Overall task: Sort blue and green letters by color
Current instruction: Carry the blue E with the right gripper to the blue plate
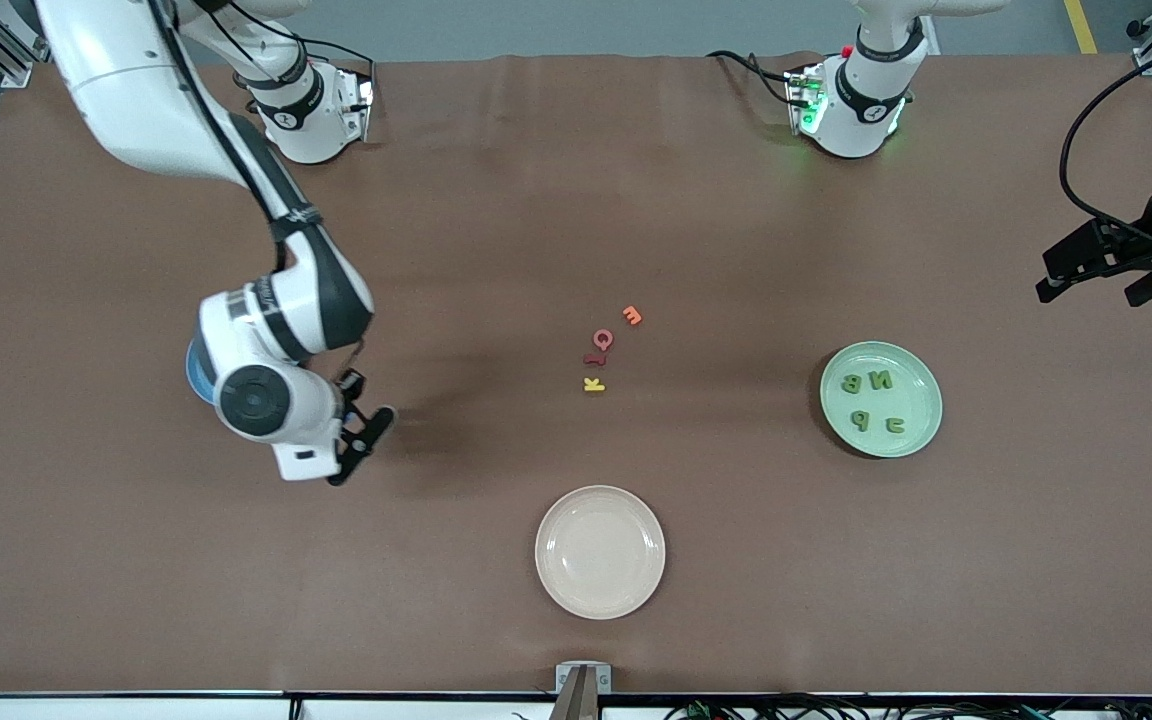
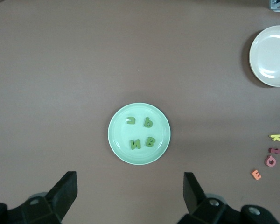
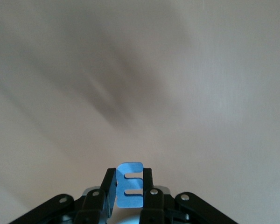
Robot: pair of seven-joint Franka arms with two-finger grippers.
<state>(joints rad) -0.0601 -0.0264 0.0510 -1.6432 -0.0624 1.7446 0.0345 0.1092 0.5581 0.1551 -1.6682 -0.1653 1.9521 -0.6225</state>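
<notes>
My right gripper (image 1: 364, 443) is shut on a blue letter E (image 3: 130, 191), pinched between its fingers, held over bare table toward the right arm's end. The letter is hidden in the front view. No other blue letters show. Four olive green letters (image 1: 868, 382) lie in the pale green plate (image 1: 921, 380), also seen in the left wrist view (image 2: 140, 143). My left gripper (image 1: 1091, 290) is open and empty, held up by the table edge at the left arm's end; its own view shows it (image 2: 129, 178) above the green plate (image 2: 116, 140).
An empty cream plate (image 1: 600, 551) sits nearer the front camera, mid-table. An orange E (image 1: 632, 316), a red Q (image 1: 602, 340), a dark red letter (image 1: 595, 359) and a yellow K (image 1: 593, 384) lie in a short row at the table's middle.
</notes>
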